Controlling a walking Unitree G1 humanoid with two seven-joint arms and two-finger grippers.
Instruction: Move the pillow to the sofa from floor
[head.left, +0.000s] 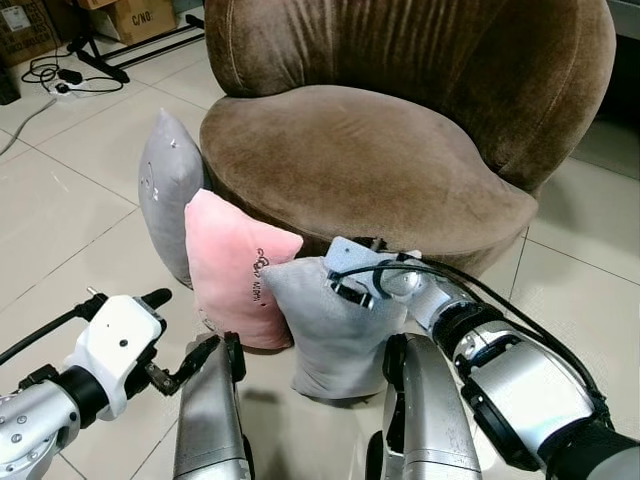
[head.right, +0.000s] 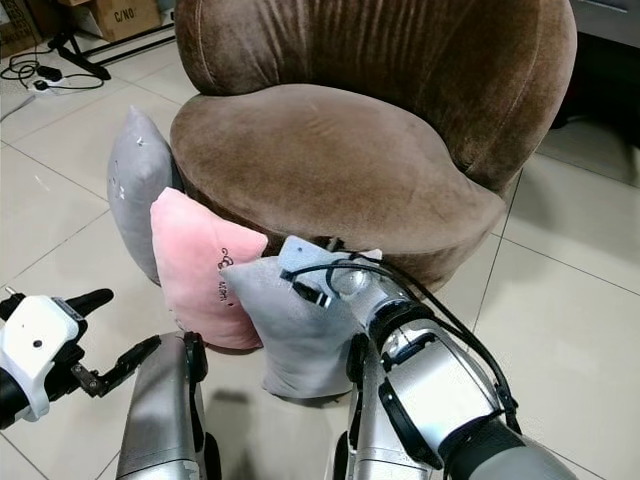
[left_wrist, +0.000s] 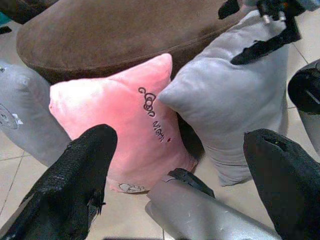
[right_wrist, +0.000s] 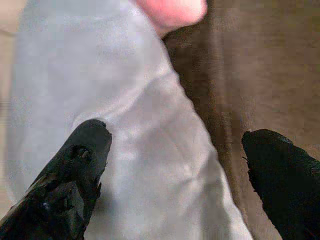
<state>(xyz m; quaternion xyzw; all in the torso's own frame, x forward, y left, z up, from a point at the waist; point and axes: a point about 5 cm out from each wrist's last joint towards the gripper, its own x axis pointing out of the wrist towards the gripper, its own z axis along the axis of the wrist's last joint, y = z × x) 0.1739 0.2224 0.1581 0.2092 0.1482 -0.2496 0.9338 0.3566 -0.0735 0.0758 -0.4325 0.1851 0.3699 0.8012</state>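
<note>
Pale tiled floor (head.left: 60, 215), glossy, with a brown velvet sofa (head.left: 400, 130) of rounded shape standing on it.

Item 1: grey pillow (head.left: 330, 335), upright on the floor, leaning against the sofa's front base. Its upper edge sits between the spread fingers of the right pincer (right_wrist: 175, 170); the pincer is released, one finger on the pillow's face, the other toward the sofa side, not clamped.

Item 2: pink pillow (head.left: 235, 270), embroidered dark script, upright on the floor, touching the grey pillow on the robot's left and partly overlapped by it.

Item 3: second grey pillow (head.left: 170, 195), further to the robot's left, upright against the sofa, just behind the pink one.

Item 4: left pincer (head.left: 175, 335), raised well above the floor, apart from the pillows, fingers spread wide, holding nothing; it points toward the pink pillow.

Item 5: cardboard boxes (head.left: 135, 15), a black stand base (head.left: 125, 55) and loose cables (head.left: 60, 78) on the floor at far left.
</note>
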